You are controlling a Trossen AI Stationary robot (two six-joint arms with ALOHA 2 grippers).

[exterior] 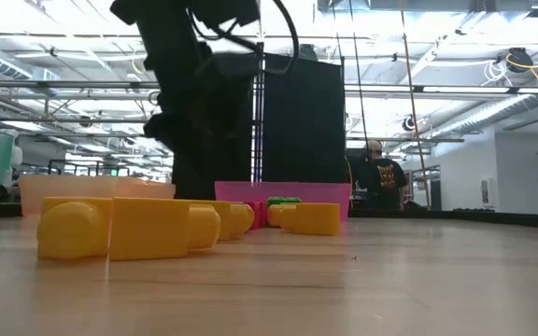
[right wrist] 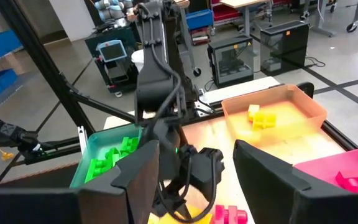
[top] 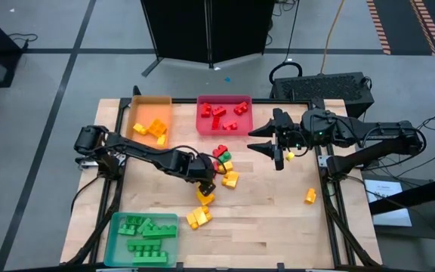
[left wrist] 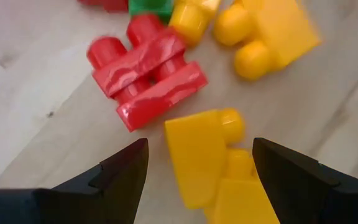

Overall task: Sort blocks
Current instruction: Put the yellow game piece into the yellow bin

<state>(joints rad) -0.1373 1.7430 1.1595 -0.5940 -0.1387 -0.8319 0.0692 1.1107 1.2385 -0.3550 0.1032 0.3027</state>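
My left gripper (top: 208,187) is open and low over the loose blocks mid-table. In the left wrist view (left wrist: 201,149) a yellow block (left wrist: 204,155) lies between its fingers, with a red block (left wrist: 145,68) just beyond. Loose blocks lie nearby: a red, green and yellow cluster (top: 221,156), yellow ones (top: 230,179) (top: 197,217), and one far right (top: 310,196). My right gripper (top: 252,140) is open and empty, raised right of the red tray. It also shows in the right wrist view (right wrist: 194,155). A yellow block (top: 288,156) shows beside it.
An orange tray (top: 138,107) holds yellow blocks, a red tray (top: 200,115) holds red ones, and a teal tray (top: 112,240) at the front left holds green ones. In the low view yellow blocks (exterior: 129,227) lie close in front. A person (exterior: 376,177) stands far behind.
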